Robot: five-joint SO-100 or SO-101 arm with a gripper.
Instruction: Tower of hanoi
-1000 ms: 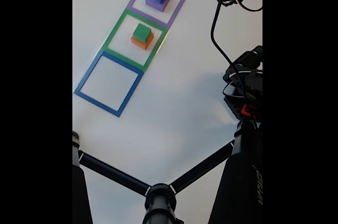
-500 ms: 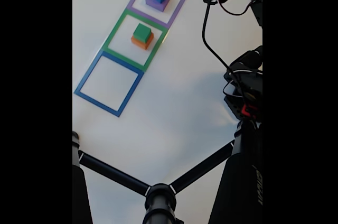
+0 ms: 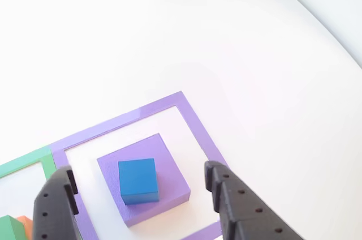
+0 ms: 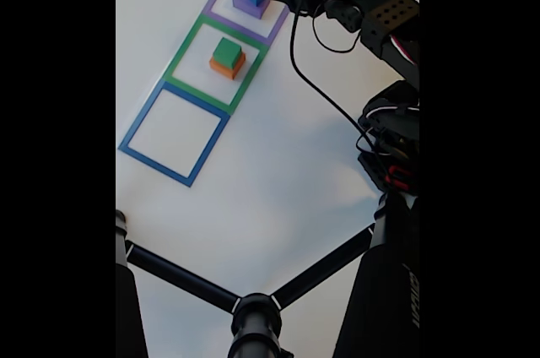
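While the gripper (image 3: 138, 206) is hanging open astride the blue cube (image 3: 137, 180) atop the purple block (image 3: 169, 166), I am judging descent and closure next.

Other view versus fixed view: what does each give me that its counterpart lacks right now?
Other view alone: open fingers flanking the blue cube on the purple block, without touching.

Fixed view alone: the empty blue square, the arm, a tripod.

Shared: purple frame, green cube on orange block, gripper.
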